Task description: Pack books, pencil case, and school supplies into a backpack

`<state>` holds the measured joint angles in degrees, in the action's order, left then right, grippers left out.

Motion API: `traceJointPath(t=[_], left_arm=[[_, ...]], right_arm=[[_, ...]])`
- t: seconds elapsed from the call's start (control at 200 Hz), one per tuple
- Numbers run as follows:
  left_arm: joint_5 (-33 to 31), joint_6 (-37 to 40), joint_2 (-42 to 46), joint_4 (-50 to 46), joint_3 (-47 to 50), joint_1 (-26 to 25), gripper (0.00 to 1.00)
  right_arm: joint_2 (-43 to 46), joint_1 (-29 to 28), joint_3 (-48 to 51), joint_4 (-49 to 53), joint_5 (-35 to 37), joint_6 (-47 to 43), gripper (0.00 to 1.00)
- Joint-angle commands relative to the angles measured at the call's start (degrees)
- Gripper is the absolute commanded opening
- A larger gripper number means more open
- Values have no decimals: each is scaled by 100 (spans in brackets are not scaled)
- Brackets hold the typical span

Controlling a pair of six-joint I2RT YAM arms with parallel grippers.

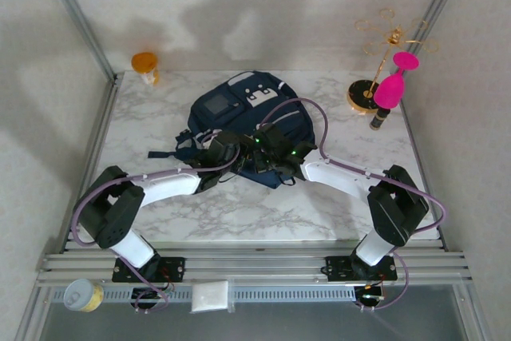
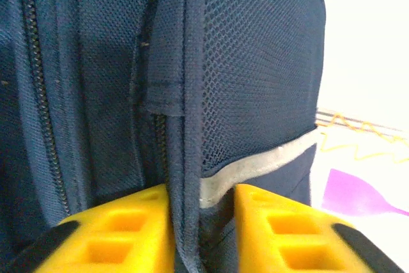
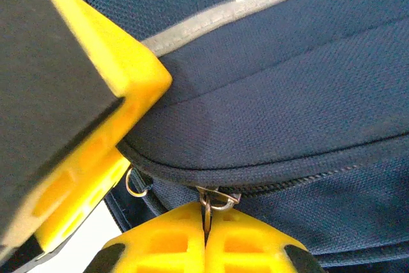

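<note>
The navy backpack [image 1: 239, 105] lies in the middle of the marble table, and both grippers meet at its near end. My left gripper [image 1: 227, 149] is closed round a piped fold of the backpack's fabric [image 2: 185, 158] beside the mesh pocket and pale stripe; the fold fills the gap between the yellow fingers [image 2: 128, 222]. My right gripper [image 3: 206, 222] is shut on the metal zipper pull [image 3: 208, 204] of the backpack [image 3: 287, 94]. The left gripper's yellow finger [image 3: 96, 94] shows close by at the upper left of the right wrist view. The books, pencil case and school supplies are out of view.
An orange-capped jar [image 1: 146, 65] stands at the back left corner. A gold stand with pink pieces [image 1: 391, 85] and a small dark bottle [image 1: 377, 120] stand at the back right. A can [image 1: 82, 295] and a white packet [image 1: 210, 296] lie below the table's front rail.
</note>
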<state>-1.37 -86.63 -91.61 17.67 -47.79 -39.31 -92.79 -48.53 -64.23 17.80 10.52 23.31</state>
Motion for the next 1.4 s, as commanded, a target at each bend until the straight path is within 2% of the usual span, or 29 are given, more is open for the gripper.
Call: traceJointPath(t=[0.0,0.13,0.305,0.401,0.476,0.551,0.631,0.681,0.801,0.901,1.066,1.121,1.212,1.297,1.392], left_arm=[[-382,258,-95,-223,-248,40,20],[-494,514,113,-528,-98,229,0],[-241,1512,887,-1243,305,907,0],[44,2367,1366,-1516,523,1419,0],[311,3203,1429,-1978,333,1917,0],[539,3710,1314,-2516,0,2397,0],[425,3809,1460,-2649,-36,2731,0],[599,3772,1632,-2499,51,2809,0],[962,3279,2047,-2250,227,2454,40],[743,2458,2580,-1732,728,1864,57],[488,860,2701,-670,1435,1084,60],[379,494,2558,-696,1413,935,61],[26,148,2316,-497,1321,673,61],[-26,115,1855,-302,962,550,60],[-147,-83,1390,-365,697,480,52]], right_arm=[[68,-51,60,-102,49,-55,0],[207,28,107,140,222,-62,0],[663,249,480,439,342,-224,0],[921,307,752,269,-147,-729,0],[840,304,639,371,-78,-808,0],[574,299,425,439,1,-756,0],[368,143,271,207,-203,-773,0],[272,-72,113,60,-247,-775,0],[8,-407,-217,-244,-476,-557,0],[-89,-432,-188,-536,-639,-379,0],[-148,-457,-118,-670,-689,-439,0],[-145,-461,-90,-723,-716,-465,0],[-167,-459,-77,-780,-749,-503,0],[-161,-461,-61,-816,-753,-529,0],[-144,-456,-31,-865,-743,-571,0]])
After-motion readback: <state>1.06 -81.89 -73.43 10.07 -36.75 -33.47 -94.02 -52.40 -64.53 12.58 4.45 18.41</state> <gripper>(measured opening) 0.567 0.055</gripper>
